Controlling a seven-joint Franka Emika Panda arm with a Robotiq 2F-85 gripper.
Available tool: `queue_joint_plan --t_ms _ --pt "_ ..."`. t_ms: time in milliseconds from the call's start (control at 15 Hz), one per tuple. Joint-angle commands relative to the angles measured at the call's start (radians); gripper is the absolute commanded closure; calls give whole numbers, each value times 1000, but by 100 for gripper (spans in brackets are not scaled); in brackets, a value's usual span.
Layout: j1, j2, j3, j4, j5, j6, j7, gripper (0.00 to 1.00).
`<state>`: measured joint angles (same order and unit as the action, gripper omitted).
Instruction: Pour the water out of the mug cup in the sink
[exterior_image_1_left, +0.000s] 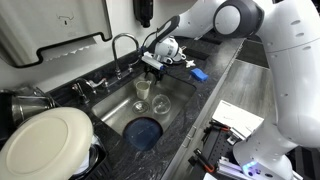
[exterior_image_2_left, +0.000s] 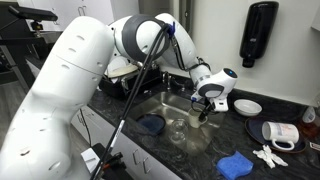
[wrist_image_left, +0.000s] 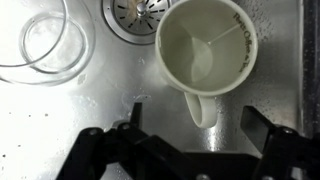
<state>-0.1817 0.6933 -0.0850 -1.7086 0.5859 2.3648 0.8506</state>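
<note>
The mug cup (wrist_image_left: 205, 50), pale and holding liquid, stands upright on the floor of the sink (wrist_image_left: 60, 120), its handle pointing toward my gripper. It also shows in an exterior view (exterior_image_1_left: 143, 91). My gripper (wrist_image_left: 180, 140) is open and empty just above the mug, with one finger on either side of the handle and touching nothing. In both exterior views the gripper (exterior_image_1_left: 152, 66) (exterior_image_2_left: 205, 104) hangs over the steel basin (exterior_image_1_left: 115, 115) (exterior_image_2_left: 165, 105).
A clear glass (wrist_image_left: 35, 40) (exterior_image_1_left: 161, 103) stands beside the mug near the drain (wrist_image_left: 135, 12). A dark blue dish (exterior_image_1_left: 144, 131) (exterior_image_2_left: 152, 123) lies in the basin. The faucet (exterior_image_1_left: 125, 45) rises behind. A white bowl (exterior_image_1_left: 45, 140) and a blue sponge (exterior_image_1_left: 198, 74) sit on the counter.
</note>
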Motion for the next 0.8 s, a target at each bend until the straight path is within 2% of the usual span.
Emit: queue_joint_plan --t_ms 0,133,267,400,733 --pt "2 19 -6 24 0 -11 15 0" --pt "32 19 -38 17 -42 21 52 0" --pt "39 19 -59 19 -120 -11 57 0" --pt "18 2 -35 3 -108 -2 47 0" --pt "19 2 -39 3 -128 -3 46 0"
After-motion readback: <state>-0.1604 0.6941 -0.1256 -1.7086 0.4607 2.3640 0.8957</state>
